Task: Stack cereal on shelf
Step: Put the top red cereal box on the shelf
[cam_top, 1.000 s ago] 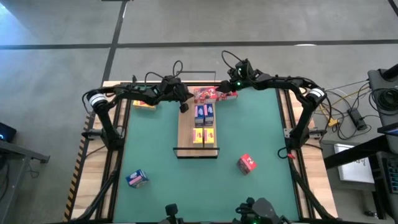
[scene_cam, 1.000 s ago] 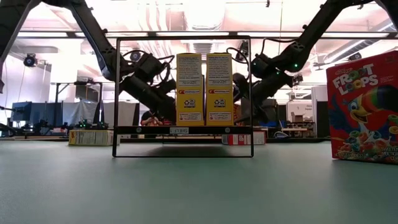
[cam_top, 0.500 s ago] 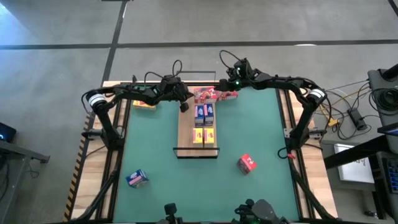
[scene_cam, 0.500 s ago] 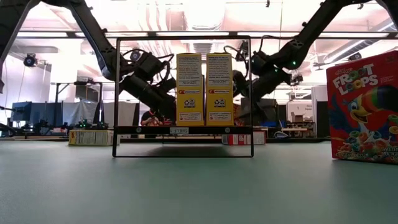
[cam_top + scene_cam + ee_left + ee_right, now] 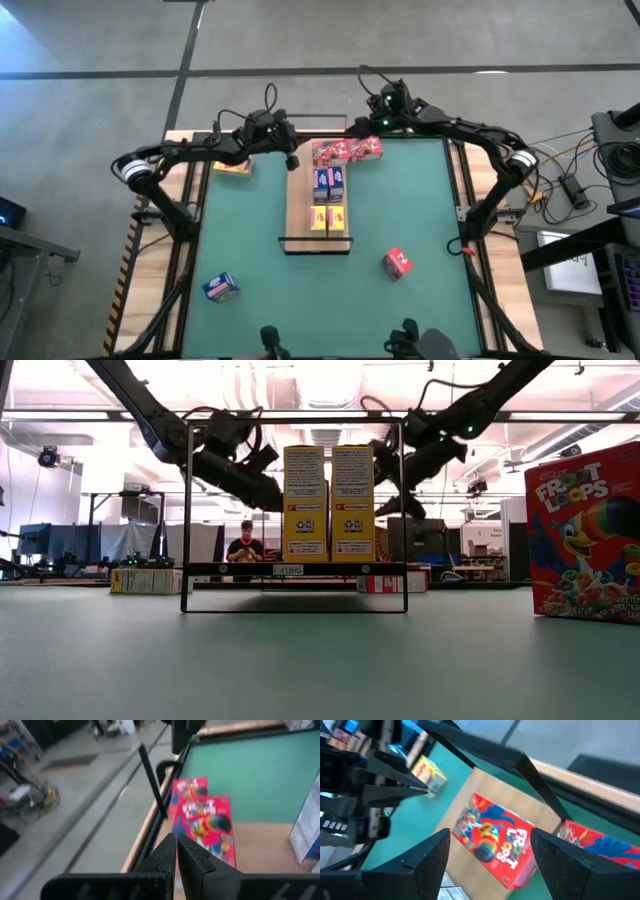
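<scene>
I am hovering my right pincer [image 5: 487, 865], fingers spread and empty, over the far end of the shelf [image 5: 298, 215], where one red box is lying flat, probably so the row starts at the back. My left pincer [image 5: 176, 851] is pressed together, holding nothing, just beside it. Blue boxes [image 5: 328, 181] and yellow boxes [image 5: 327, 217] are standing in pairs along the board; two loose red boxes [image 5: 397, 262], a blue box [image 5: 220, 287] and a yellow box [image 5: 232, 167] are waiting on the tabletop [image 5: 420, 200].
</scene>
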Available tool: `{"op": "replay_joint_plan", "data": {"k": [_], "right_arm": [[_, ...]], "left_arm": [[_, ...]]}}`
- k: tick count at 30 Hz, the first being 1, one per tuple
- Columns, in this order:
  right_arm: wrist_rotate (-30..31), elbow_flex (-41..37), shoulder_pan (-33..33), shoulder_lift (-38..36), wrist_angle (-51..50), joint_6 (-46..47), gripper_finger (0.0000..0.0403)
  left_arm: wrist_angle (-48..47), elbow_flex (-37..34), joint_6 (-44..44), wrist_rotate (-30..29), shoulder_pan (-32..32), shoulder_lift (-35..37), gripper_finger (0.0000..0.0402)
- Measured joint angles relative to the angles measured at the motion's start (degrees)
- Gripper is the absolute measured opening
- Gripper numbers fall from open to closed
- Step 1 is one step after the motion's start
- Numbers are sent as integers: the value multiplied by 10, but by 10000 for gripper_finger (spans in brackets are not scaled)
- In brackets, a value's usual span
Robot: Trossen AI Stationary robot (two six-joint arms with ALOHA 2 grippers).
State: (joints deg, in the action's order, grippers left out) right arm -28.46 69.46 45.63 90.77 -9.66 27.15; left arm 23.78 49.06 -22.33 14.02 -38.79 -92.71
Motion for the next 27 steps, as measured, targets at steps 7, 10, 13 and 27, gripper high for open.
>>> {"op": "replay_joint_plan", "data": {"k": [7,10,13,27], "right_arm": [[1,-28,-4,-44,-11,15,238],[1,-42,-6,-59,-8,24,238],[23,-55,-12,-68,-9,29,237],[46,-79,-31,-51,17,65,249]], "left_arm": [[9,0,-21,61,-3,-28,0],[6,0,-23,96,-2,-44,0],[12,0,-25,95,-3,-58,0],[18,0,-20,69,-5,-82,0]]}}
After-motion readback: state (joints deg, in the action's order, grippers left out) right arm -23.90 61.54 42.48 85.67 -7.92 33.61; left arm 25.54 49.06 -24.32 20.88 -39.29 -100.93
